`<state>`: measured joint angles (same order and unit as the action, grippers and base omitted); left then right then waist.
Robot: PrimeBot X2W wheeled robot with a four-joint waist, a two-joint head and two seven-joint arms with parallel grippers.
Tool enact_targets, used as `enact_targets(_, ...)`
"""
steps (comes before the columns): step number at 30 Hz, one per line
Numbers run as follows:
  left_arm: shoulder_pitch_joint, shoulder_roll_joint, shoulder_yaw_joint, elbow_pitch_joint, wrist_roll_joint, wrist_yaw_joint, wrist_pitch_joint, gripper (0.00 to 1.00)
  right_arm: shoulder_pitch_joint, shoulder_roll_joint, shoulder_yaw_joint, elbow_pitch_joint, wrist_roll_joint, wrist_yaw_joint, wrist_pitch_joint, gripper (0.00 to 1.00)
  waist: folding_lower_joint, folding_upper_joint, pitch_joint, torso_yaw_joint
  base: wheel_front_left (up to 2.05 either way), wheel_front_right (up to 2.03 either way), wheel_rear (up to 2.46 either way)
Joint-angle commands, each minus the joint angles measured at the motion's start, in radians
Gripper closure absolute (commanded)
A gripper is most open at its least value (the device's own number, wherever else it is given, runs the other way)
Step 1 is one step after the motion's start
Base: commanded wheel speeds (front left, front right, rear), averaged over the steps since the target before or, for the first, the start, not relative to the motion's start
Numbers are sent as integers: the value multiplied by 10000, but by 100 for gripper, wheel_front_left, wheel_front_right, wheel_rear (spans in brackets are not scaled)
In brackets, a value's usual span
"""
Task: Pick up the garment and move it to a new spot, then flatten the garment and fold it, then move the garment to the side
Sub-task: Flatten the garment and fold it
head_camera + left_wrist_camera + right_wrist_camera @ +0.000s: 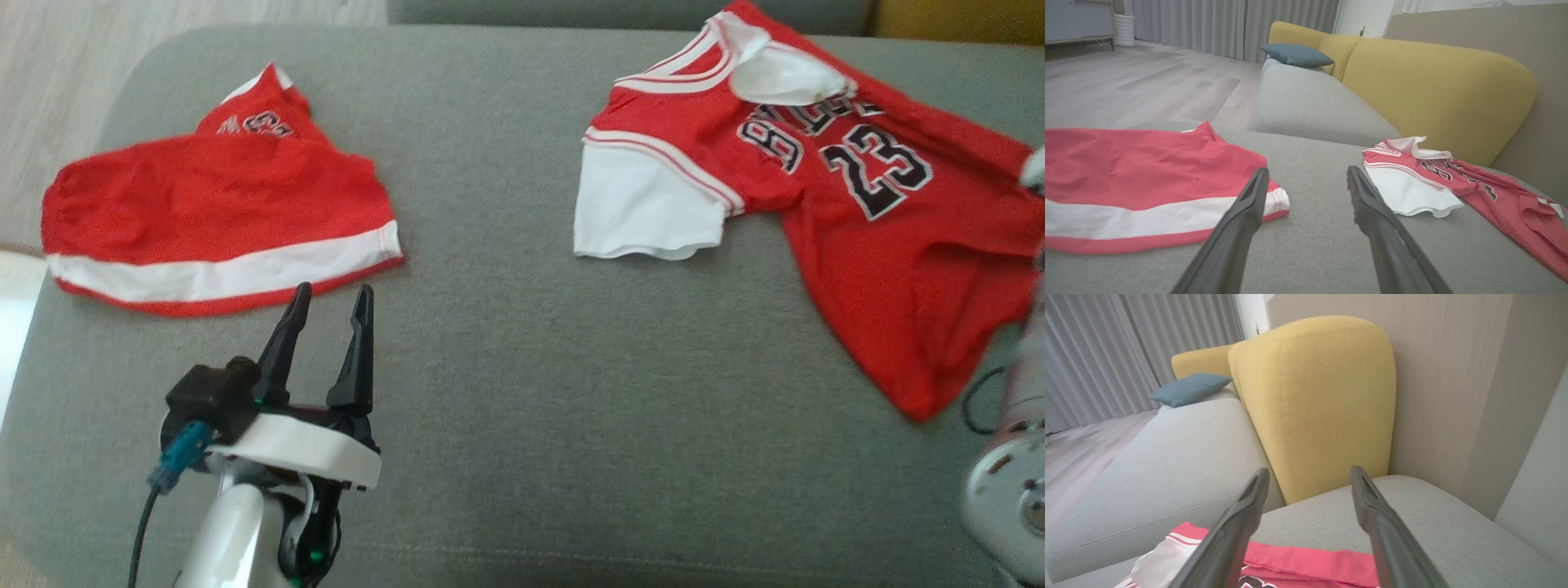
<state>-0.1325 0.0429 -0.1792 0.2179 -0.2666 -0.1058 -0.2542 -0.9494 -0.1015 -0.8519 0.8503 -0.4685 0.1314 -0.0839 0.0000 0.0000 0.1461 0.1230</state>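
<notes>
Head view: the red jersey (857,204) lies rumpled at far right on the grey seat (522,408), with red shorts (220,220) at left. The left gripper (333,292) gapes empty at their near edge. Left wrist view adds a yellow backrest (1437,90). Right wrist view: the right gripper (1309,473) is spread wide and empty over the jersey.

Shorts (220,204) left, jersey (898,253) right (on cushion (522,392))
</notes>
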Motion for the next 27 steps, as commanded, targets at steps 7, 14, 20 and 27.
enact_targets(7,-90,74,431,-557,-145,204,-76,0,762,472,2118,1008,1266,-7,-1403,0,0,0,-1144,-806,0,0,0)
enact_targets(14,201,74,414,-694,-349,483,-76,0,2652,509,5583,1209,4708,-7,-1770,0,0,0,-1664,-1244,0,0,0)
enact_targets(20,369,74,474,-566,-656,563,-76,0,5827,511,7962,-1637,7350,-7,-1776,0,0,0,-1700,-1588,0,0,0)
enact_targets(27,158,74,589,-51,-505,535,-76,0,7257,512,8705,-3612,7605,-7,-1774,0,0,0,-1306,-2080,0,0,0)
